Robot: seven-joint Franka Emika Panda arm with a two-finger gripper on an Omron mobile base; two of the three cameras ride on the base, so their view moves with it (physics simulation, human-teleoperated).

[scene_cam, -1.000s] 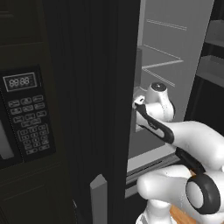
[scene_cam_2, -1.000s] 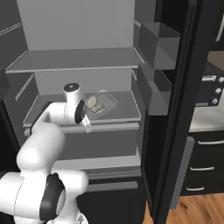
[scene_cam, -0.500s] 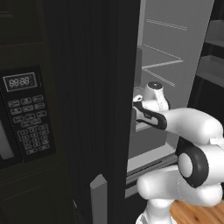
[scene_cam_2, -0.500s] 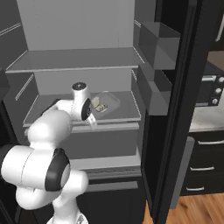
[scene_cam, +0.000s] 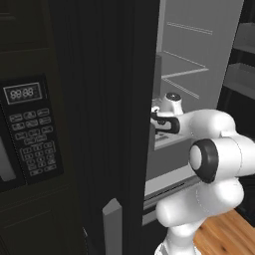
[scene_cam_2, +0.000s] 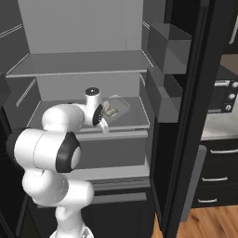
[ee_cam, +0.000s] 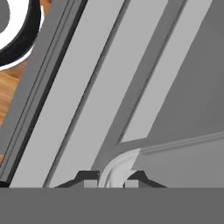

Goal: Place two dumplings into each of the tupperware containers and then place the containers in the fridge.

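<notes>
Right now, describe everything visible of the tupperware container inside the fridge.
The shallow, pale, translucent plastic tupperware container with rounded corners lies level on or just above the pale grey middle fridge shelf, towards its right side. No lid is evident, and small beige dumplings show inside. In the hand view, the dark two-finger tool is shut on its pale rounded rim. The white arm hides its near left part.

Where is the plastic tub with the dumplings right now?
In the right base view the tupperware container sits on the fridge's middle shelf, right of the robot's wrist, dumplings showing inside.
</notes>
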